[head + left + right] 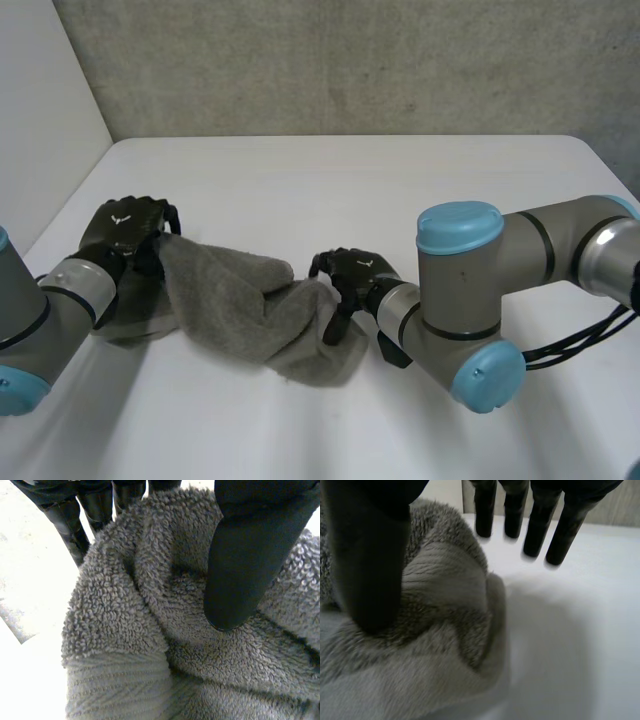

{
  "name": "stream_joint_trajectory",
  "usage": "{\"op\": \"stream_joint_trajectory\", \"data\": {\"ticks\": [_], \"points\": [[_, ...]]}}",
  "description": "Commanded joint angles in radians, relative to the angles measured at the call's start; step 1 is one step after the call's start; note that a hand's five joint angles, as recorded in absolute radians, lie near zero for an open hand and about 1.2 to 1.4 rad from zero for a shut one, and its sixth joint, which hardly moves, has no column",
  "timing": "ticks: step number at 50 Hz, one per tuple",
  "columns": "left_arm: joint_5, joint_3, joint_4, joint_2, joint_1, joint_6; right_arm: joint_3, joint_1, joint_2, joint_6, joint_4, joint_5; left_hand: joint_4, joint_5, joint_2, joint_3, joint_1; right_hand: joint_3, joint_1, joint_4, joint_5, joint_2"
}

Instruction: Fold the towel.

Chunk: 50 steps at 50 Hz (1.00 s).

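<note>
Left hand (125,235) pinches one end of the fluffy grey towel (240,310) on the white counter (350,180); right hand (355,270), fingers straight, thumb pressing the other.

one grey towel (250,310); two robot hands, left (125,228) and right (352,272); one white table (350,190)

No text, number or brand can be read anywhere. Head view: a small white mark (122,214) sits on the back of the left hand (130,235). It may be a maker's emblem, but it is too small to make out as letters. The towel (240,300) shows plain grey pile and a ribbed band in the wrist views, with no readable label.
</note>
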Motion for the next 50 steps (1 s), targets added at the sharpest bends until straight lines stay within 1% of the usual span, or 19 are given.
{"op": "stream_joint_trajectory", "data": {"ticks": [1,2,3,4,5,8,14,16,17,19,22,26,30,36,40,41,43,46,50], "points": [[-0.004,0.009,0.0,-0.025,-0.006,0.07,-0.075,0.003,0.051,0.051,0.032,-0.016,0.331,0.329,0.33,0.33,0.331,0.659,0.644,0.657,0.643,0.651],[-0.005,0.017,0.001,-0.032,-0.007,0.086,-0.087,-0.001,0.049,0.048,0.032,-0.02,0.395,0.393,0.394,0.394,0.395,0.836,0.821,0.834,0.82,0.829],[-0.005,0.017,0.001,-0.032,-0.007,0.087,-0.087,-0.001,0.049,0.048,0.032,-0.02,0.396,0.394,0.395,0.395,0.396,0.838,0.823,0.836,0.822,0.83],[-0.004,0.025,0.003,-0.038,-0.007,0.105,-0.111,-0.003,0.046,0.046,0.032,-0.017,0.457,0.455,0.456,0.456,0.457,0.977,0.961,0.974,0.961,0.969],[0.001,0.04,0.006,-0.045,-0.012,0.122,-0.142,-0.006,0.04,0.046,0.032,-0.009,0.559,0.557,0.558,0.558,0.559,0.978,0.962,0.976,0.962,0.97],[-0.005,0.103,0.019,-0.069,-0.016,0.146,-0.226,-0.027,0.023,0.037,0.032,-0.007,0.677,0.675,0.676,0.676,0.677,0.978,0.963,0.976,0.962,0.97],[-0.05,0.246,0.021,-0.098,-0.029,0.14,-0.352,-0.064,-0.043,-0.049,0.005,0.033,0.677,0.675,0.676,0.676,0.677,0.978,0.963,0.976,0.962,0.97],[-0.097,0.322,0.023,-0.092,-0.056,0.107,-0.388,-0.082,-0.089,-0.165,-0.071,0.078,0.677,0.675,0.676,0.676,0.677,0.978,0.963,0.976,0.962,0.97],[-0.097,0.322,0.023,-0.092,-0.056,0.107,-0.388,-0.083,-0.089,-0.165,-0.072,0.079,0.677,0.675,0.676,0.676,0.677,0.978,0.963,0.976,0.962,0.97],[-0.129,0.37,0.029,-0.071,-0.078,0.049,-0.379,-0.087,-0.141,-0.289,-0.145,0.097,0.677,0.675,0.676,0.676,0.677,0.978,0.963,0.976,0.962,0.97],[-0.139,0.382,0.03,-0.055,-0.087,0.021,-0.362,-0.089,-0.163,-0.34,-0.175,0.089,0.677,0.675,0.676,0.676,0.677,0.978,0.963,0.976,0.962,0.97],[-0.143,0.367,0.049,-0.02,-0.113,-0.034,-0.296,-0.083,-0.198,-0.452,-0.222,0.03,0.677,0.675,0.676,0.676,0.677,0.978,0.963,0.976,0.962,0.97],[-0.142,0.33,0.046,-0.028,-0.148,-0.041,-0.262,-0.081,-0.195,-0.518,-0.187,0.0,0.677,0.675,0.676,0.676,0.677,0.978,0.963,0.976,0.962,0.97],[-0.137,0.169,0.021,-0.06,-0.194,-0.028,-0.162,-0.098,-0.163,-0.673,-0.012,-0.006,0.677,0.675,0.676,0.676,0.677,0.978,0.963,0.976,0.962,0.97],[-0.137,0.05,-0.042,-0.071,-0.22,-0.001,-0.087,-0.164,-0.098,-0.808,0.126,-0.006,0.677,0.675,0.676,0.676,0.677,0.978,0.963,0.976,0.962,0.97],[-0.137,0.049,-0.042,-0.071,-0.22,-0.001,-0.087,-0.164,-0.098,-0.808,0.126,-0.006,0.677,0.675,0.676,0.676,0.677,0.978,0.963,0.976,0.962,0.97],[-0.139,-0.01,-0.075,-0.069,-0.234,0.016,-0.032,-0.208,-0.071,-0.907,0.195,-0.006,0.677,0.675,0.676,0.676,0.677,0.978,0.963,0.976,0.962,0.97],[-0.139,-0.034,-0.091,-0.063,-0.247,0.018,-0.001,-0.241,-0.069,-0.945,0.215,-0.006,0.677,0.675,0.676,0.676,0.677,0.978,0.963,0.976,0.962,0.97],[-0.137,-0.081,-0.155,-0.029,-0.312,0.015,0.084,-0.312,-0.106,-1.0,0.241,-0.021,0.677,0.675,0.676,0.676,0.677,0.978,0.963,0.976,0.962,0.97]]}}
